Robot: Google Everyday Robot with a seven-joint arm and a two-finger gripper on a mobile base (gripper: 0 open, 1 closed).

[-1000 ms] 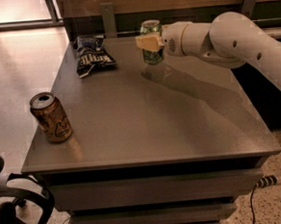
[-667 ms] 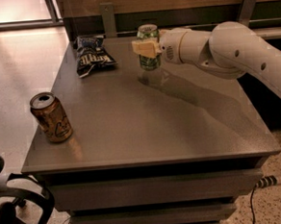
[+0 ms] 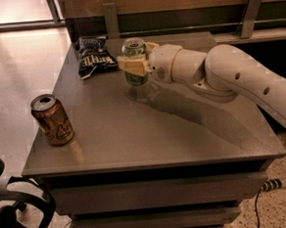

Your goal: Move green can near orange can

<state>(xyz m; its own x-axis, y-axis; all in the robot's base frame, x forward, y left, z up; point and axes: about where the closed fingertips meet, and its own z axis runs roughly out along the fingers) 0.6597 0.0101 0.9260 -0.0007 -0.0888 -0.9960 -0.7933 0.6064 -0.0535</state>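
Observation:
The green can (image 3: pixel 134 50) is upright, held by my gripper (image 3: pixel 135 64) just above the grey table (image 3: pixel 149 130), near the back middle. The gripper's tan fingers (image 3: pixel 130 66) are shut around the can's middle. My white arm reaches in from the right. The orange can (image 3: pixel 52 119) stands upright near the table's front left corner, well apart from the green can, to the left and nearer the camera.
A dark blue chip bag (image 3: pixel 93 56) lies at the table's back left, just left of the held can. A wooden wall with metal brackets (image 3: pixel 251 12) runs behind. A black chair part (image 3: pixel 15 213) sits at the lower left on the floor.
My gripper has carried the green can a little to the left, toward the chip bag. The orange can and the chip bag have not moved.

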